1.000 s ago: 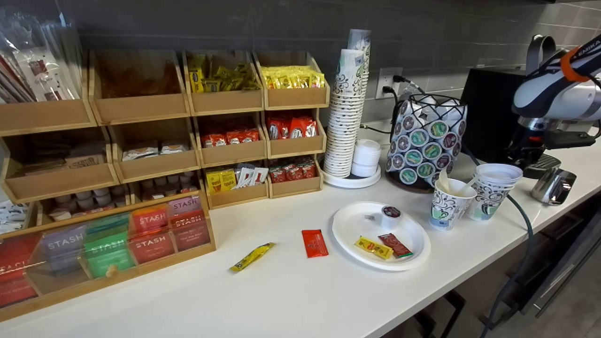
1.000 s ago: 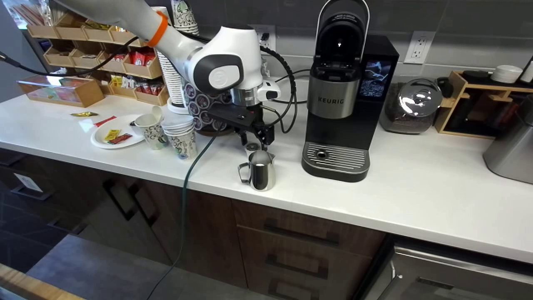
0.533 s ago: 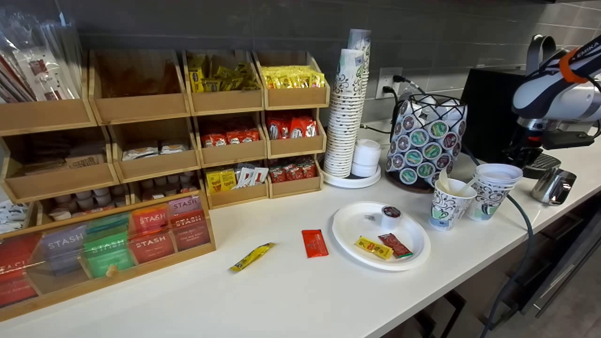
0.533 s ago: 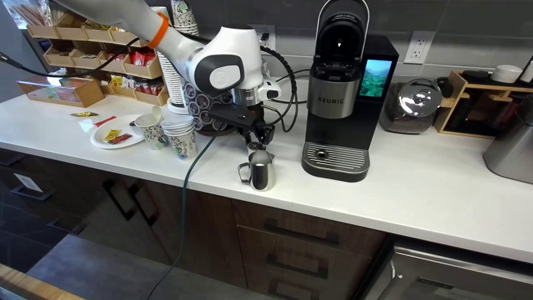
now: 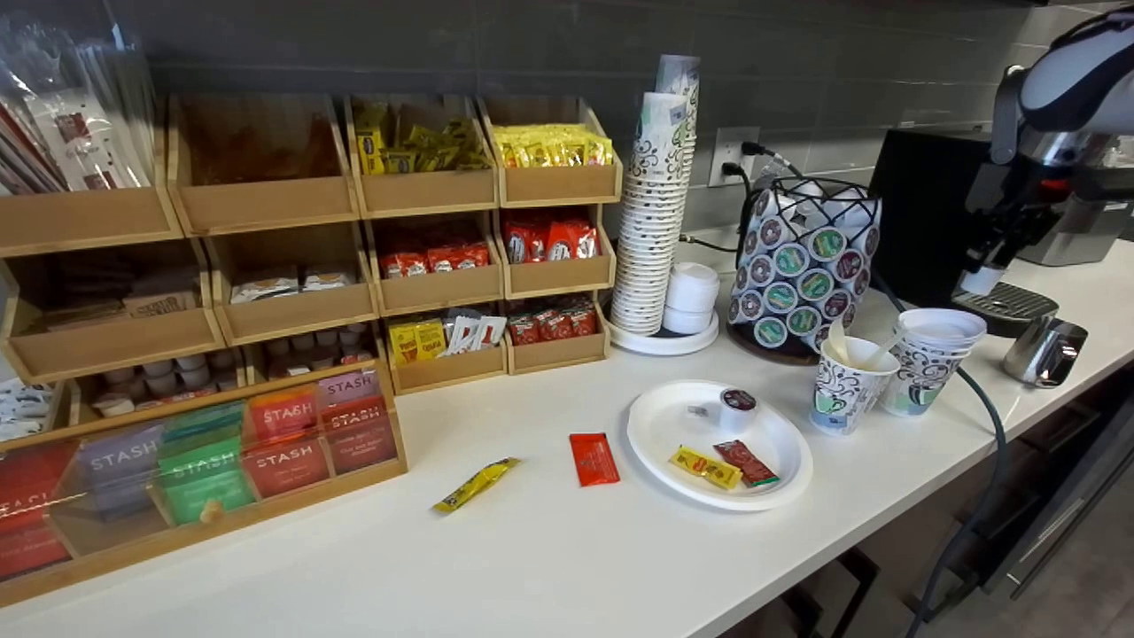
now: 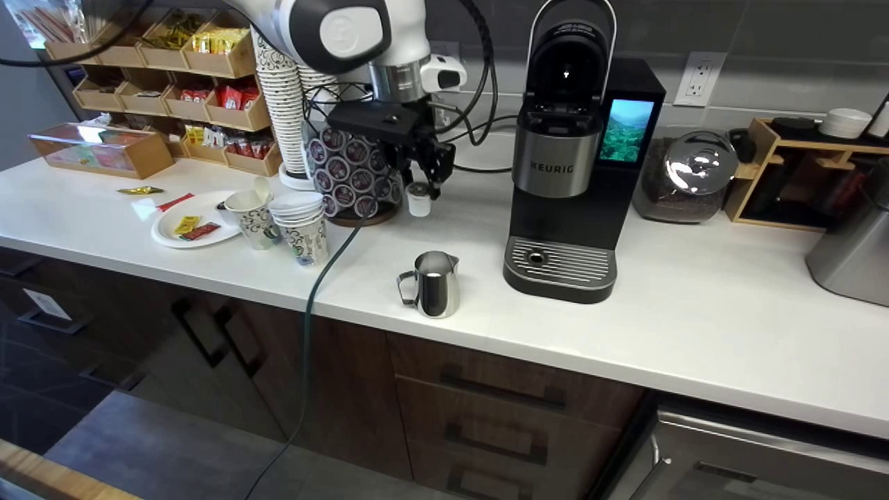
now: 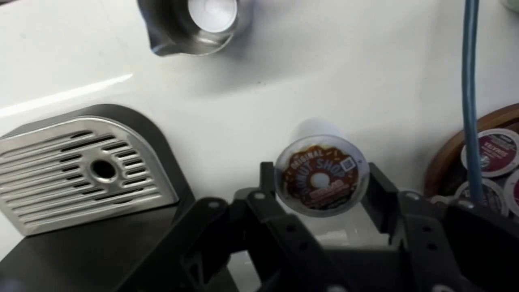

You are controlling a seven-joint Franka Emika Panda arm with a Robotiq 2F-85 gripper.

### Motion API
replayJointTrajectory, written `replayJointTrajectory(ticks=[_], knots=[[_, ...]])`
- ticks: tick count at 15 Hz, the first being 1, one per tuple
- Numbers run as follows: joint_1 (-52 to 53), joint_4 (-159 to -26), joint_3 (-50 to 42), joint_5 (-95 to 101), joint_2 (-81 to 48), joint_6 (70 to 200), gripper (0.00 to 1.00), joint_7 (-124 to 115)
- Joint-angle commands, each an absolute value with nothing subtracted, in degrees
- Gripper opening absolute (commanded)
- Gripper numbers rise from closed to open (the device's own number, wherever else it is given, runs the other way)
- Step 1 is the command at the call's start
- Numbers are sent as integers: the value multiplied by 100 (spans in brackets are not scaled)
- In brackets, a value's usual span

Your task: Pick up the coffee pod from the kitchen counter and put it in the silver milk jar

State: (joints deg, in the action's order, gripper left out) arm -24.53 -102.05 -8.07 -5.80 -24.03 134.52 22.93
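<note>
Wrist view: I've got the Original Donut Shop coffee pod point(image 7: 320, 178) pinched in the tool point(image 7: 323, 184), fingers point(image 7: 379, 198) spread only to the pod's width, one on each side of its rim. Lid up, label facing the wrist camera. Both exterior views: pod hangs clear of the worktop point(image 6: 476, 278) at the tool's tip. Silver milk jug point(image 6: 437, 292) stands upright below the tool, toward the worktop's front edge, apart from the pod. Wrist view has it up-left of the tool, cut off by the frame; pale round shape point(image 7: 213, 14) inside, can't tell what. Keurig brewer point(image 6: 559, 167) is beside the tool, handle raised; its drip tray point(image 7: 77, 174) sits left of the tool in wrist view. Pod carousel point(image 7: 444, 162) is near the tool, on the side away from the brewer; blue-green cable point(image 7: 469, 81) crosses in front of it in wrist view. Farther from the tool on that side, in both exterior views: stack of patterned paper cups point(image 5: 928, 372), just past it a paper cup point(image 5: 846, 394) with pale utensils, then a white plate point(image 5: 656, 443). Plate carries a second coffee pod point(image 5: 738, 408), a yellow packet point(image 5: 706, 468) and a red packet point(image 5: 747, 462).
</note>
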Motion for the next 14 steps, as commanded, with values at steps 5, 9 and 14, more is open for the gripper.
replayJointTrajectory(ticks=[5,9,14], knots=[[-2162,-11061,-1622,395,-1489,13291,29,872],[-2171,-11173,-1701,254,-1718,13477,29,295],[-2120,-11132,-1782,359,-1962,13740,29,-225]])
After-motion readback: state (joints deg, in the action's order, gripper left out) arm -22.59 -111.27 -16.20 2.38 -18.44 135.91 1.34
